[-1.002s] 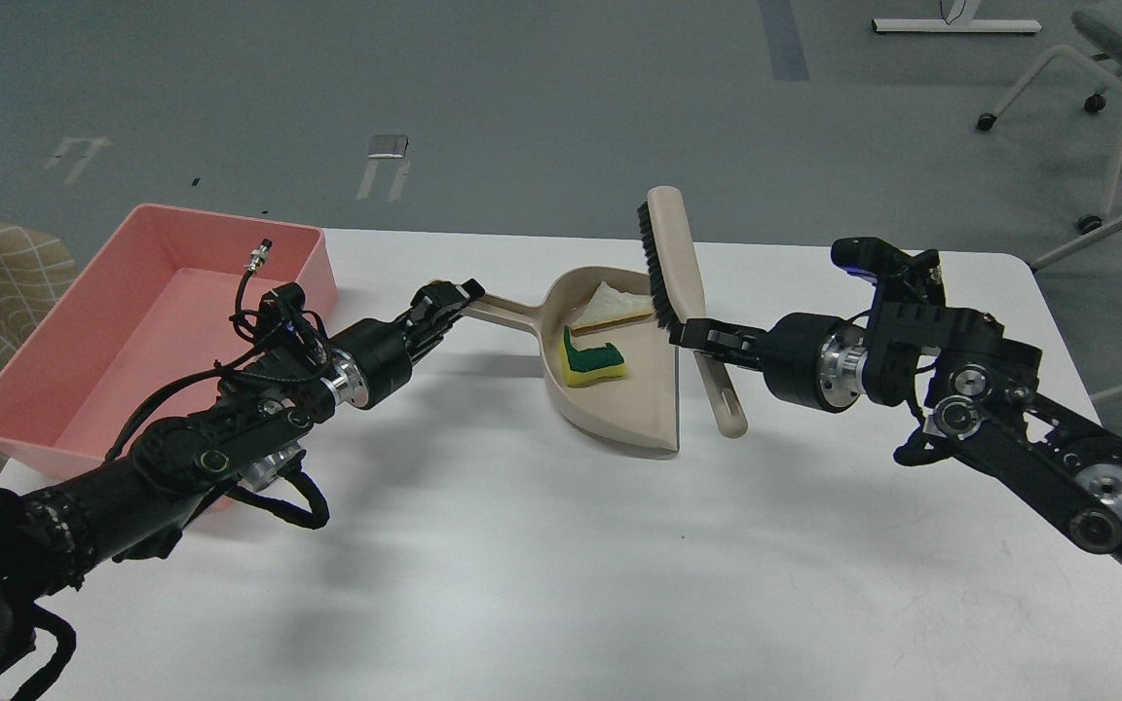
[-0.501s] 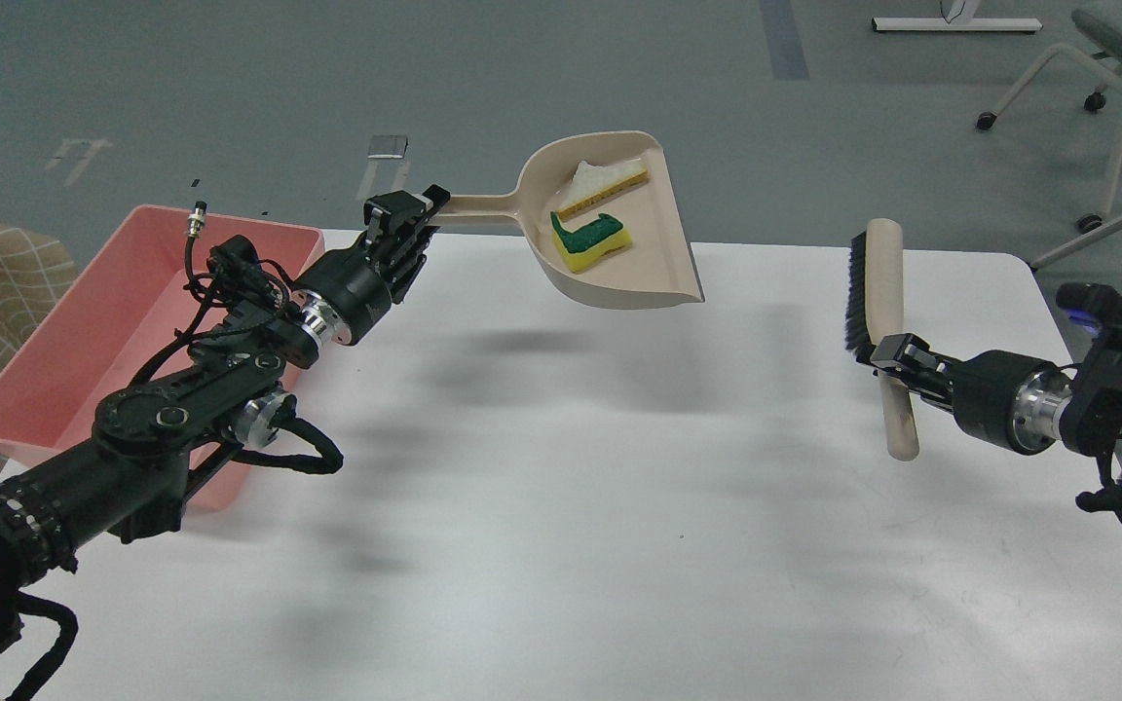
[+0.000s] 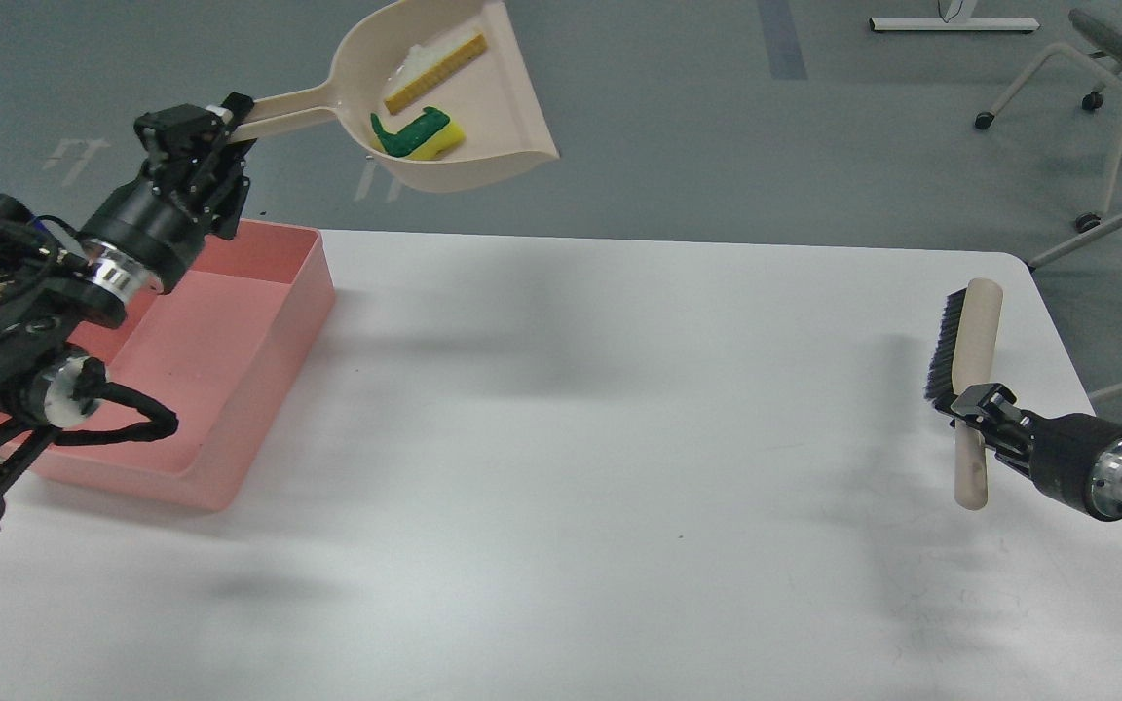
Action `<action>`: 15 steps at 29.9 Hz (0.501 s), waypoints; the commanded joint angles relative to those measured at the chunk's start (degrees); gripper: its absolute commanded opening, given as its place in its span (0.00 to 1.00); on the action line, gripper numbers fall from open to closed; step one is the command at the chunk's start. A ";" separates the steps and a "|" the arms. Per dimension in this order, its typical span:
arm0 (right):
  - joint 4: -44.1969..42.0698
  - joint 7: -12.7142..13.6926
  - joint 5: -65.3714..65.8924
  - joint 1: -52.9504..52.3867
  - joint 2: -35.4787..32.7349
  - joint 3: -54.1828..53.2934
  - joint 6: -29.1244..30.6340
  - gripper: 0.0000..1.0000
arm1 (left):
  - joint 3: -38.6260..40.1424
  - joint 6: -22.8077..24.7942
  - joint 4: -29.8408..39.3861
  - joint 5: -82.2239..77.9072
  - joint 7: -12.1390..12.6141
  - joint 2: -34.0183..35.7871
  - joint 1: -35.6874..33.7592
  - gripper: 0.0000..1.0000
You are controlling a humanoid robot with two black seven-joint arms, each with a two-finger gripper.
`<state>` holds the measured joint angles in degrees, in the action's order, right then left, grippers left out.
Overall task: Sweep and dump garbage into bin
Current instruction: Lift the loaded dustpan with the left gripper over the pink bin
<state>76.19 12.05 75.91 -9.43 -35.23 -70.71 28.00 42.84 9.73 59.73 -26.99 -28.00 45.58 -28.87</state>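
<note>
Nearest, the white tabletop [image 3: 561, 487] lies bare across its front and middle, with soft grey shadows on it. At the right edge the right pincer [image 3: 972, 414] is clamped across the beige brush [image 3: 972, 389], gripping its handle partway down; the brush stands roughly upright in the view, its black bristles [image 3: 943, 350] facing left and its rounded handle end hanging below the grip, near the tabletop's right side. On the left the shallow pink plastic bin [image 3: 259, 389] rests on the tabletop at its left end, and the black left arm crosses over the bin's left part. Farther back and higher, the left pincer [image 3: 220, 112] is closed on the end of the long handle of the beige dustpan [image 3: 503, 117], which is held up in the air, well above the tabletop, beyond the bin's far right corner and a little to the right of it. The pan's open lip points right and its bowl tilts toward the camera. Inside it sit both scraps of garbage: the yellow sponge piece [image 3: 420, 136] with its dark green layer lies lower in the pan, and the white bread slice [image 3: 434, 63] with brown crust lies just behind it, higher up.
</note>
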 commanded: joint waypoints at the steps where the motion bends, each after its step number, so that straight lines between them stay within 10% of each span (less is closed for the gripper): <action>1: -0.07 -0.10 -0.06 0.02 0.60 -0.04 0.00 0.00 | 1.98 2.22 -0.22 0.27 0.00 5.20 5.47 0.00; 15: 0.01 -0.19 -0.06 0.37 1.22 -1.36 0.00 0.00 | 8.06 6.70 0.04 0.63 0.00 18.04 15.68 0.00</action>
<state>76.11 11.94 75.86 -9.15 -34.02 -71.76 28.00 51.50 15.53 59.81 -26.08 -27.99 60.60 -13.50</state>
